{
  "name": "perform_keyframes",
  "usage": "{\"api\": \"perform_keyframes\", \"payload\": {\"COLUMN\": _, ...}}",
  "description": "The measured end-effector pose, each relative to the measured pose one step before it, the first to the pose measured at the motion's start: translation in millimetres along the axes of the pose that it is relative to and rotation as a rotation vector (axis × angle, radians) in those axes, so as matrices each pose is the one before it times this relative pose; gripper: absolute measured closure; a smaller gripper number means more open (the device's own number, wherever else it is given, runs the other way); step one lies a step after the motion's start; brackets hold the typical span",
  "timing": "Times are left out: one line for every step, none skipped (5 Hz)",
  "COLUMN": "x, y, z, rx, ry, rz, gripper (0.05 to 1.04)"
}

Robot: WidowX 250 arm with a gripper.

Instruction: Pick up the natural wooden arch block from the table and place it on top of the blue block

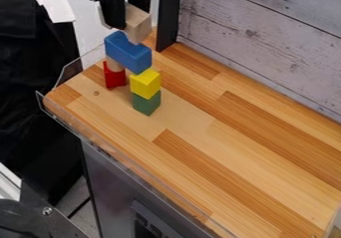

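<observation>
My gripper (128, 19) hangs above the blue block (128, 52), its fingers clamped on a plain wooden block (138, 25). That wooden block is tilted, with its lower end just over the far right part of the blue block as the camera sees it; I cannot tell whether the two touch.

The blue block lies like a bridge across two supports. Under its left end is a pale wooden piece (114, 64), mostly hidden, with a red block (114, 78) beneath that. Under its right end, nearer the camera, is a yellow block (145, 84), and below the yellow one, a green block (146, 104) stands on the wooden counter (233, 152).

To the right of the blue block, the counter spreads out in light and darker strips. Behind the blue block rises a black post (168, 18), and a gray plank wall (266, 43) runs off to the right. A clear rim (101, 141) follows the counter's near edge, below and left of the blue block.
</observation>
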State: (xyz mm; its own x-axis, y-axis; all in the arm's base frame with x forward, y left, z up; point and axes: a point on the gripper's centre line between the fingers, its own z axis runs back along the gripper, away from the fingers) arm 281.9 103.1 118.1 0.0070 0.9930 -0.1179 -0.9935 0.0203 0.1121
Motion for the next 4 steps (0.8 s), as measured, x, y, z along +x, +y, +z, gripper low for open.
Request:
{"api": "perform_keyframes", "payload": {"x": -0.59, "y": 0.99, "z": -7.19, "rx": 0.0235, "ry": 0.0007, "rz": -0.0072, "gripper": 0.491}}
{"api": "perform_keyframes", "payload": {"x": -0.59, "y": -1.58, "z": -7.25, "rx": 0.0211, "ry": 0.0062, "rz": -0.0064, "gripper": 0.491}}
{"api": "perform_keyframes", "payload": {"x": 0.26, "y": -0.24, "z": -2.13, "rx": 0.0042, "ry": -0.0018, "rz": -0.0031, "gripper": 0.491}}
{"api": "perform_keyframes", "payload": {"x": -0.77, "y": -1.10, "z": -0.05, "rx": -0.0044, "ry": -0.0010, "rz": -0.0012, "gripper": 0.438}}
